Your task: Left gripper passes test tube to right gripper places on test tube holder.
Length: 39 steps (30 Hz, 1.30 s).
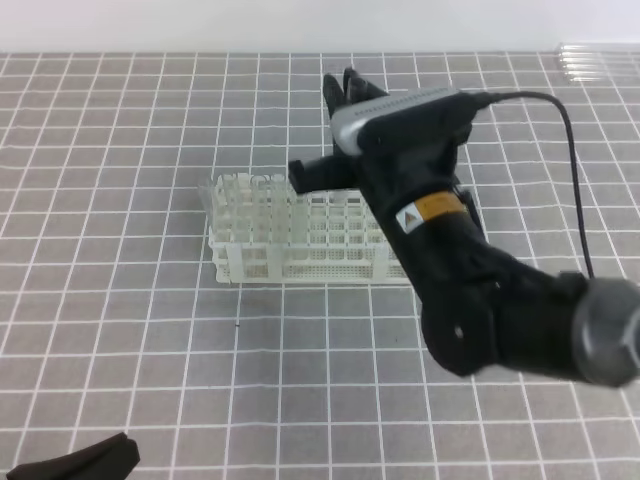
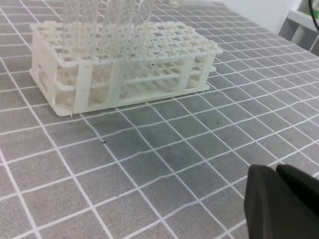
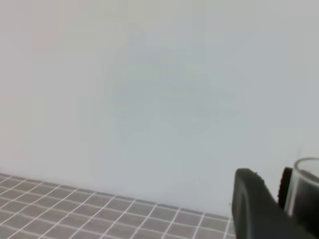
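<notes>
R gripper point(image 3: 271, 199) clamps test tube point(image 3: 305, 184); clear tube sits btwn the black fingers point(image 3: 249, 204). L gripper point(image 2: 279, 199) fingers pressed together, nothing btwn them. Test tube holder point(image 2: 124, 64) well ahead of L fingertips.

You see a white, matt plastic test tube holder point(image 2: 124, 64) on the bench's point(image 2: 164, 154) smooth grey gridded covering; the right gripper point(image 1: 345, 88) is matt black with a silvery top; the test tube point(image 3: 306, 186) is clear glass.

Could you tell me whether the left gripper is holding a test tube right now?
No, the left gripper is shut with nothing between its fingers, low over the mat.
</notes>
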Each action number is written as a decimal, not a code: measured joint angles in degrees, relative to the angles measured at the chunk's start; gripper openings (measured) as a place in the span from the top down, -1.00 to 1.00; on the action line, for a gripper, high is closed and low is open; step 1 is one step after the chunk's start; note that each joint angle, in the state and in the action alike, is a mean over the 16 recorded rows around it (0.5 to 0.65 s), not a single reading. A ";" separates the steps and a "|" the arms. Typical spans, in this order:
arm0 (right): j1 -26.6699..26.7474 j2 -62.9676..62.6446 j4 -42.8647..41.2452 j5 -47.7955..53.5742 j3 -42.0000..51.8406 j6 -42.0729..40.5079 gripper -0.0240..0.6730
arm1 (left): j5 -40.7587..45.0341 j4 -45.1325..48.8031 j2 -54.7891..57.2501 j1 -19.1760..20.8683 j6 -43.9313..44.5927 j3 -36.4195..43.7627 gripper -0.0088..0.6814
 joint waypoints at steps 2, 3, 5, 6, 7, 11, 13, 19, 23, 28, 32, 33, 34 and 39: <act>-0.34 1.63 0.02 0.75 -1.79 -0.01 0.69 | 0.12 0.30 0.06 0.01 0.04 0.08 0.98; -0.52 2.33 0.02 1.13 -2.57 -0.01 0.69 | 0.06 0.15 0.03 0.00 0.02 0.04 0.98; -0.84 3.58 0.00 1.86 -3.89 -0.01 0.69 | 0.00 0.00 0.00 0.00 0.00 0.00 0.98; -0.98 4.15 -0.02 2.22 -4.46 -0.01 0.69 | 0.06 0.16 0.03 0.00 0.02 0.04 0.98; -1.10 4.68 -0.03 2.57 -4.97 -0.01 0.69 | 0.06 0.16 0.03 0.00 0.02 0.04 0.98; -1.34 6.50 -0.17 3.96 -6.42 0.15 0.69 | 0.00 0.01 0.00 0.00 0.00 0.00 0.98; -1.39 7.22 -0.25 4.34 -6.77 0.50 0.69 | 0.00 0.17 0.00 0.00 0.00 0.04 0.98; -1.51 8.69 -0.45 4.55 -7.01 1.67 0.69 | -0.12 -0.13 -0.06 -0.01 -0.04 -0.04 0.98; -1.60 9.32 -0.66 4.78 -7.02 2.52 0.69 | -0.23 -0.43 -0.15 -0.01 -0.08 -0.12 0.98; -1.66 9.84 -0.99 4.73 -7.02 3.27 0.69 | -0.17 -0.29 -0.09 -0.01 -0.06 -0.08 0.98; -1.68 10.08 -1.30 4.62 -7.02 3.37 0.69 | -0.12 -0.31 -0.06 -0.01 -0.04 -0.08 0.98; -1.69 10.13 -1.42 4.58 -7.02 3.43 0.69 | -0.12 -0.32 -0.06 -0.01 -0.04 -0.08 0.98; -1.70 10.16 -1.57 4.54 -7.02 3.52 0.69 | -0.06 -0.16 -0.03 0.00 -0.02 -0.04 0.98; -1.77 10.28 -2.50 4.29 -7.02 3.94 0.69 | -0.06 -0.19 0.00 0.00 -0.02 -0.04 0.98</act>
